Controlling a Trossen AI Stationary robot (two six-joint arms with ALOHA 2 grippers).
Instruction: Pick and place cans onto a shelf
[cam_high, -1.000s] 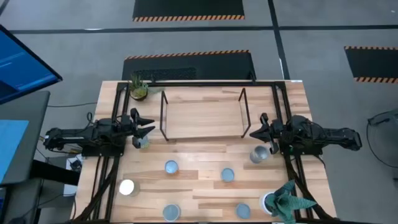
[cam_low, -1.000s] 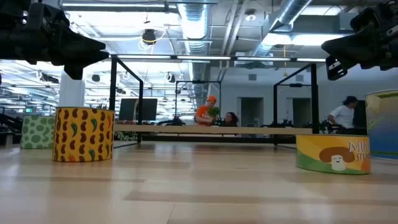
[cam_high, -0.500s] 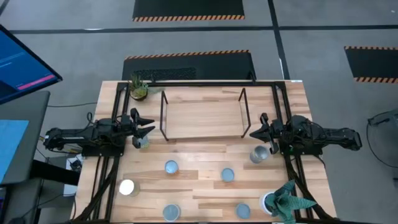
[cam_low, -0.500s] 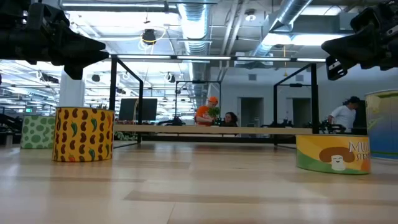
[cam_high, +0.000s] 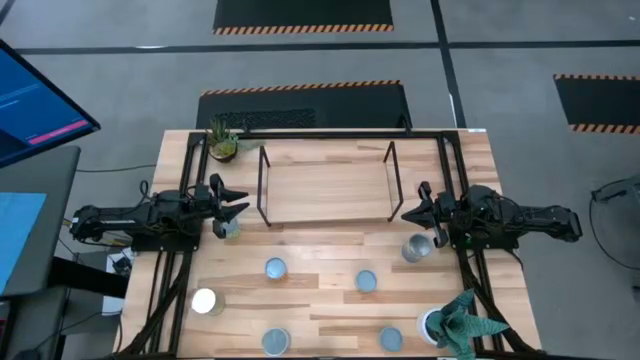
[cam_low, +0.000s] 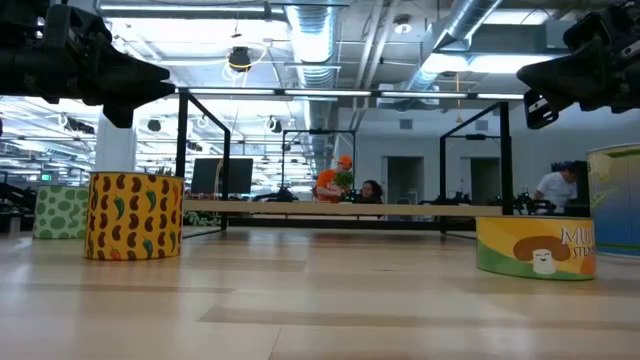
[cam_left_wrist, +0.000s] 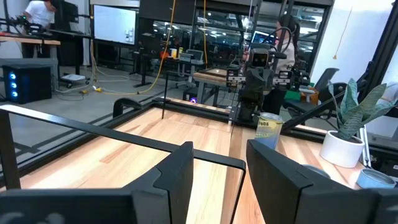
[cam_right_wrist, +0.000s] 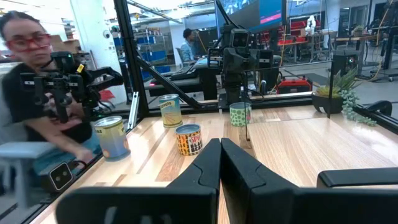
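The left gripper's fingers stand spread and empty at the shelf's left end, while the right gripper's fingers are pressed nearly together, holding nothing, at its right end. The shelf's wood board is bare; all the cans stand upright on the table. Nearest the left gripper is a green-labelled can just below its fingertips, probably almost underneath them, though the overhead view leaves the height gap unclear. Nearest the right gripper is a silver-topped can, just beside it toward the table's front. Five more cans lie farther forward, well apart from both arms.
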